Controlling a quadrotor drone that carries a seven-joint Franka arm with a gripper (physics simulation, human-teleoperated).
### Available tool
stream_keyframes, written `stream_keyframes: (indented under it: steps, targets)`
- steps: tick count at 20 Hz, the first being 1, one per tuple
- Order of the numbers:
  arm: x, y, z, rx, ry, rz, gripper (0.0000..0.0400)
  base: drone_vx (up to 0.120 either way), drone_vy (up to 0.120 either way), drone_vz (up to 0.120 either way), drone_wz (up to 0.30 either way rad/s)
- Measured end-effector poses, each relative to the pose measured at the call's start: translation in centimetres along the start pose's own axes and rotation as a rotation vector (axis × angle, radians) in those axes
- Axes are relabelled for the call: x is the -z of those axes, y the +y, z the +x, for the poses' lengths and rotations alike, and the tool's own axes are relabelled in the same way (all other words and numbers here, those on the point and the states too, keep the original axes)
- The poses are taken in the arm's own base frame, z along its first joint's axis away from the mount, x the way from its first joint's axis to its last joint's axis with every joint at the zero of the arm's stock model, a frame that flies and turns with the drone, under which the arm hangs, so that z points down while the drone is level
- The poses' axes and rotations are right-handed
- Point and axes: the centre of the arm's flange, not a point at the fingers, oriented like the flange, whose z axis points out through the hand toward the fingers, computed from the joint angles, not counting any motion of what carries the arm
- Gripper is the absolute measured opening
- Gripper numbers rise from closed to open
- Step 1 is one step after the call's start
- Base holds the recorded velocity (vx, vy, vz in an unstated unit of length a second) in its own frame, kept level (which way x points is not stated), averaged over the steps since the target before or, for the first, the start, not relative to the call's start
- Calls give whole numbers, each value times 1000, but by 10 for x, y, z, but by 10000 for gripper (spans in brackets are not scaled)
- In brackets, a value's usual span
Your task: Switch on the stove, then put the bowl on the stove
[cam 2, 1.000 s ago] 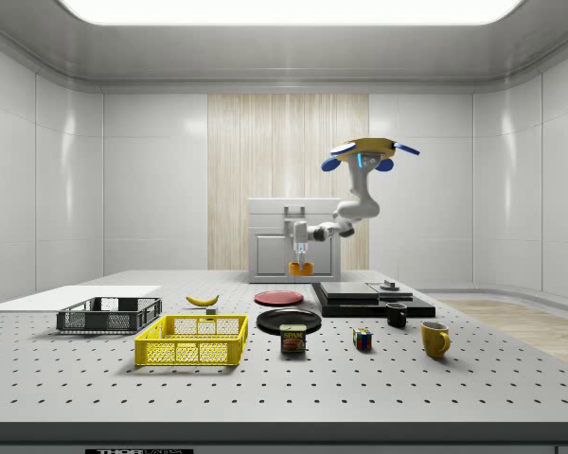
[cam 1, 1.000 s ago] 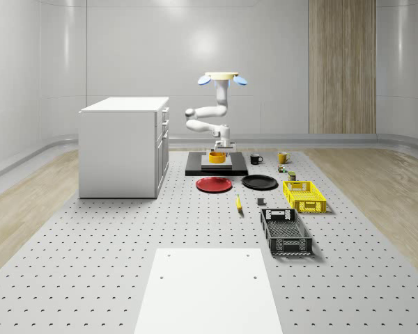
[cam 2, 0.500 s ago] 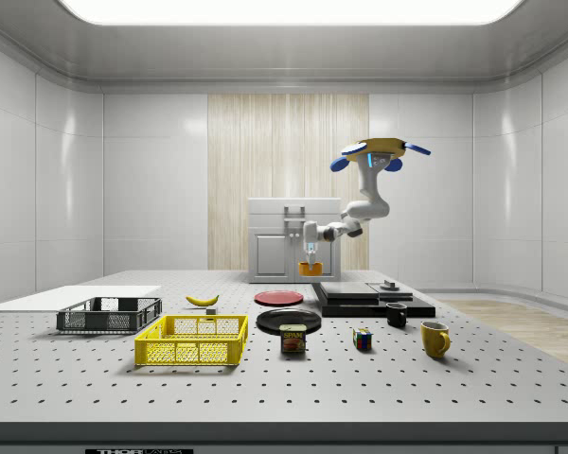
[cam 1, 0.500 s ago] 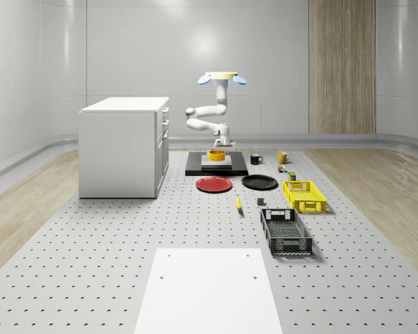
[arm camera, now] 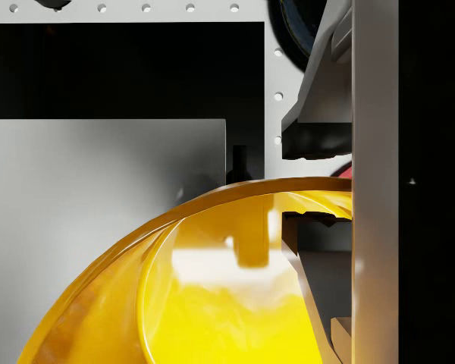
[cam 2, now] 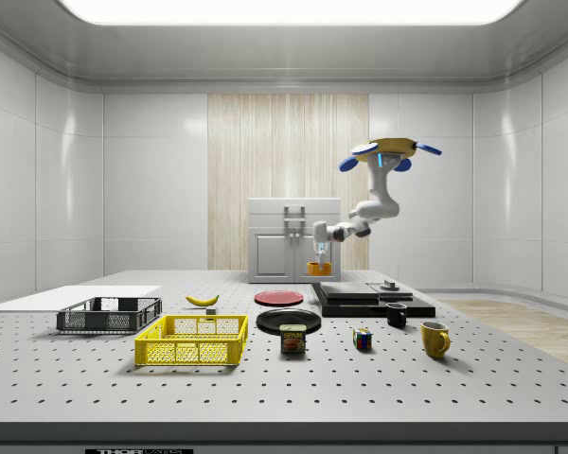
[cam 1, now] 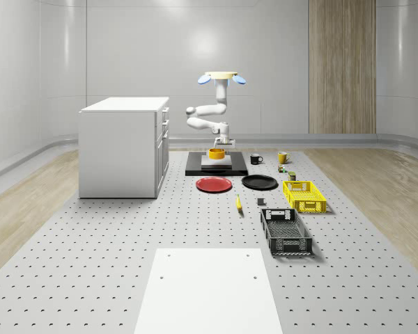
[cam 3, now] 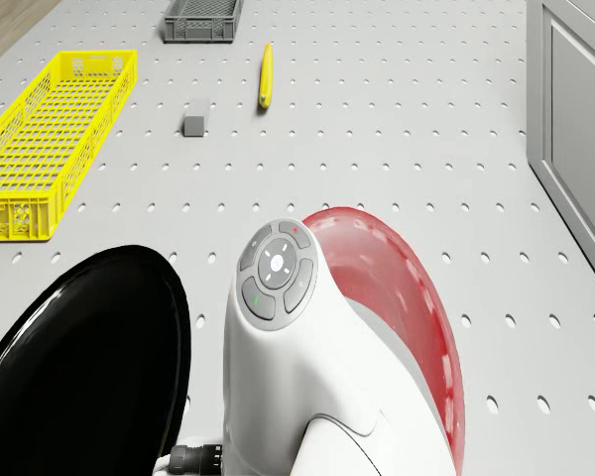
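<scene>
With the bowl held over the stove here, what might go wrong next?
The gripper pinches only the rim of the yellow bowl, so the bowl may tilt or slip. The bowl hovers above the stove; any sway could land it off the grey plate, toward the knob.

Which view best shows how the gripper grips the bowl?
The wrist view: the bowl rim sits pinched between the fingers above the stove. The whole-scene view shows the bowl held over the stove; the side view shows it small, under the gripper.
</scene>
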Motion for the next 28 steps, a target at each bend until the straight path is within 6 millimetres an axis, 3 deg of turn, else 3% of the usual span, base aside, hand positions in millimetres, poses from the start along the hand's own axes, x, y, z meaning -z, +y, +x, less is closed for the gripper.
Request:
stream_keyframes:
  steps: [8, 13, 23, 28]
  targets:
    - [0, 0, 0, 0, 0, 0, 100, -120, 0, -5, 0]
    - [0, 0, 0, 0, 0, 0, 100, -120, 0, -112, 0]
    - [0, 0, 0, 0, 0, 0, 100, -120, -12, 0, 0]
    - [-8, 0, 0, 0, 0, 0, 100, -16, 0, 0, 0]
